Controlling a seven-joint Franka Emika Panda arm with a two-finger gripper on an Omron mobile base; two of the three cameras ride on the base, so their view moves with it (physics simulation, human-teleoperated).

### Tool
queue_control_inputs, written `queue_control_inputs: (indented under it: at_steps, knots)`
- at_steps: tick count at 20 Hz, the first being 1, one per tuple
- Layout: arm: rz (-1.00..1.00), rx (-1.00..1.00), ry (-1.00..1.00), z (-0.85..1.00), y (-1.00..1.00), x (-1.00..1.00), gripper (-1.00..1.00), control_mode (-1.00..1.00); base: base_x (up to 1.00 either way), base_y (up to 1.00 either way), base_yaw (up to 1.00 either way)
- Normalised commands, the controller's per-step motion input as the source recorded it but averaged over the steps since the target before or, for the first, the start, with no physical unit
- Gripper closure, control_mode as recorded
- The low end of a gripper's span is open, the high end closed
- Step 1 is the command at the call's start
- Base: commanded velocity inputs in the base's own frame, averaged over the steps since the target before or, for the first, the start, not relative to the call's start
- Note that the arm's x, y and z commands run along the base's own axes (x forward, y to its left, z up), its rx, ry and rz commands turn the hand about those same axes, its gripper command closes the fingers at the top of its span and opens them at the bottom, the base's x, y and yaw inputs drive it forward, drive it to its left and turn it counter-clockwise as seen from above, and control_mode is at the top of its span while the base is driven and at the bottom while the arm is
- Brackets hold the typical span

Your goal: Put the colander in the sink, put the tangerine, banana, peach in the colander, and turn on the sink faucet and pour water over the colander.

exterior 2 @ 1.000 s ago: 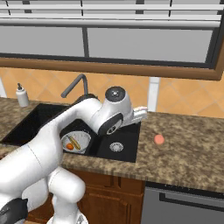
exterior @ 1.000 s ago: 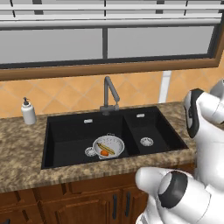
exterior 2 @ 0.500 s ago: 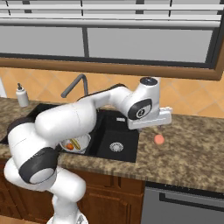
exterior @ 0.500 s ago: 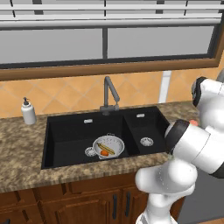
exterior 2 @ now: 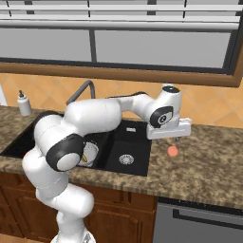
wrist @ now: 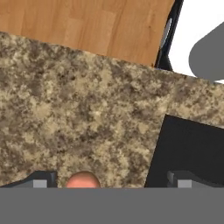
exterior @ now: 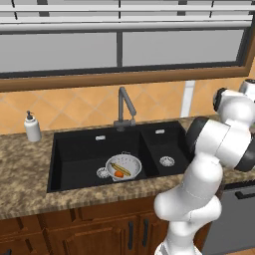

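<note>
The peach (exterior 2: 172,151) sits on the counter (exterior 2: 213,166) just right of the sink's (exterior 2: 124,156) right edge, below my wide-open gripper (exterior 2: 168,139). I'd centre it between the jaws, then descend straight. In the hand view it's cut off at the bottom.

Looking forward and down from behind the arm's left side, taking in the whole sink (exterior: 89,154) at mid-frame, the faucet (exterior: 124,107) above centre, the window across the top. Looking from behind the arm's right side, sharing the same sink (exterior 2: 128,149) and faucet (exterior 2: 80,92), now left of centre, with more counter (exterior 2: 204,166) at lower right. Looking straight down, close over the counter (wrist: 78,105), catching the sink's corner (wrist: 192,148) at lower right.
</note>
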Motion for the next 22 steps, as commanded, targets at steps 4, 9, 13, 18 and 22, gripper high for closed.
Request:
queue_control_inputs:
  at_steps: [4, 9, 13, 18, 22]
  knots:
    - [-0.11, 0.0, 0.0, -0.52, 0.0, 0.51, -1.0, -1.0, 0.0, 0.0, 0.0]
    - [-0.11, 0.0, 0.0, -0.53, 0.0, 0.43, -1.0, -1.0, 0.0, 0.0, 0.0]
    - [-0.11, 0.0, 0.0, -0.51, 0.0, 0.47, -1.0, -1.0, 0.0, 0.0, 0.0]
    - [-0.1, 0.0, 0.0, -0.52, 0.0, 0.48, -1.0, -1.0, 0.0, 0.0, 0.0]
    - [-0.1, 0.02, 0.0, -0.39, -0.16, 0.44, -1.0, -1.0, 0.0, 0.0, 0.0]
